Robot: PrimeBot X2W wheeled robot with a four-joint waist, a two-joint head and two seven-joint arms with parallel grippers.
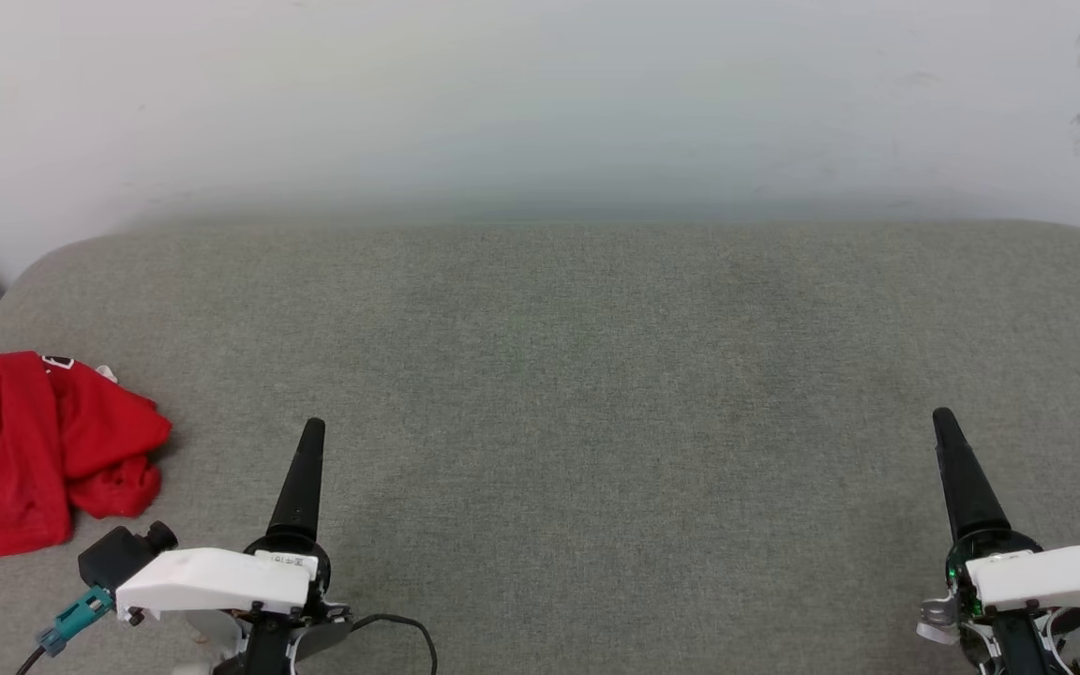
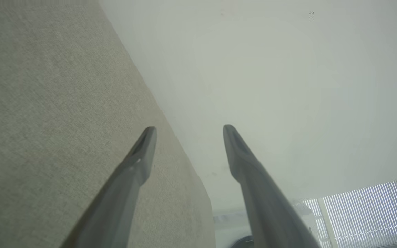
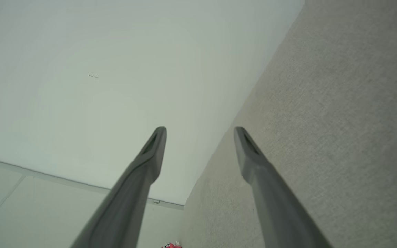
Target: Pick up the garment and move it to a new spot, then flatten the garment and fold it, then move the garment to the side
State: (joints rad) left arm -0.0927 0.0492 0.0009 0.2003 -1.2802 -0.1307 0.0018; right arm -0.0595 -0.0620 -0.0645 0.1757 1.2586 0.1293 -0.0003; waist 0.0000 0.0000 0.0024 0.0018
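A crumpled red jersey-style garment [image 1: 29, 455] lies in a loose heap on the left edge of a grey woven-fabric surface with rounded corners [image 1: 596, 375], towards its near side. The cloth is bunched into soft folds. A strip of white-and-red striped trim shows along the heap's left side, and a small black-and-white patch and a bit of white cloth peek out at its far end. Its lettering cannot be read, and part of the heap runs out of the head view.

Over the near-left part of the surface, well apart from the heap, the left pincer [image 1: 312, 431] hovers with its long dark fingers [image 2: 143, 155] spread apart and nothing between them. Its white wrist housing [image 1: 217, 577] carries a teal connector [image 1: 76, 619] and a black cable [image 1: 399, 628].

Over the near-right part of the surface the right pincer [image 1: 941, 417] hangs likewise, its fingers [image 3: 150, 151] parted and empty.

Behind the surface's far edge rises a plain white wall [image 1: 540, 94] with a few dark scuffs.
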